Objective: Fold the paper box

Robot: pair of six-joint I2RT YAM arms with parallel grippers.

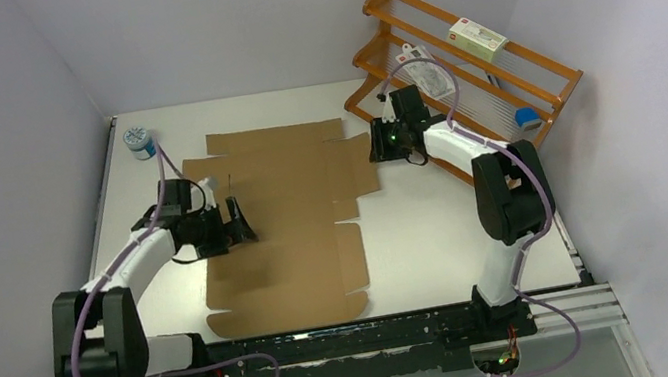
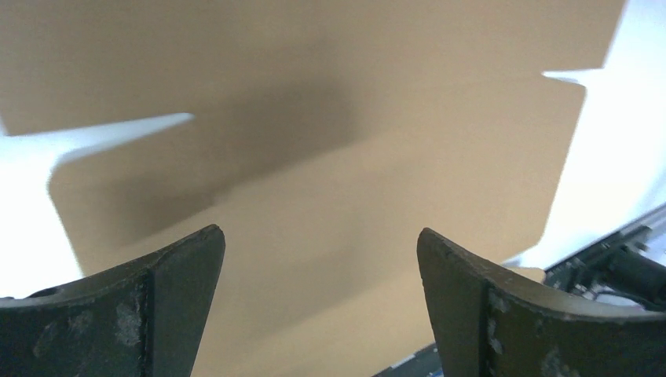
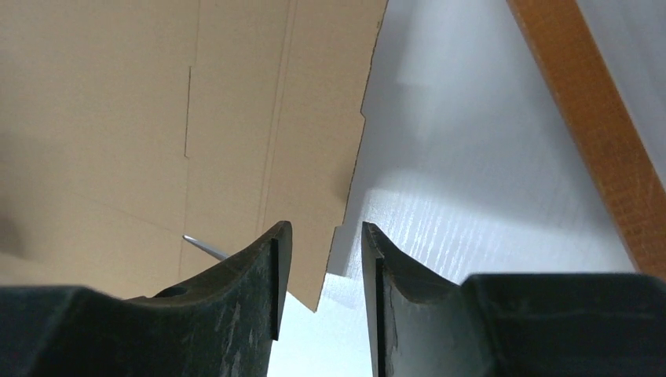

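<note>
Paper box [image 1: 285,226] lies fully flat and unfolded in the middle of the bench [image 1: 438,233], its rounded near tabs close to the rail that carries the arm bases. No crease looks raised yet, so nearly all the folding is ahead of you. Nothing pins it down, and on that smooth white surface I would expect any one-sided push to slide or turn it, perhaps driving the near tabs against the rail. Your left hand [image 1: 242,221] is spread wide above the left part of the cardboard and holds nothing. If it presses off a score line, the panel may bow instead of folding. Farther out, your right hand [image 3: 326,243] sits low at the edge of the far right flap [image 1: 356,160], fingers parted only a little, with the flap's corner in or just under the gap and apparently not pinched. Closing there could catch only a sliver that slips free, or shove the edge away. Behind it, the orange rack [image 1: 424,17] stands just beside that arm, so a lifting sweep could knock it.
</note>
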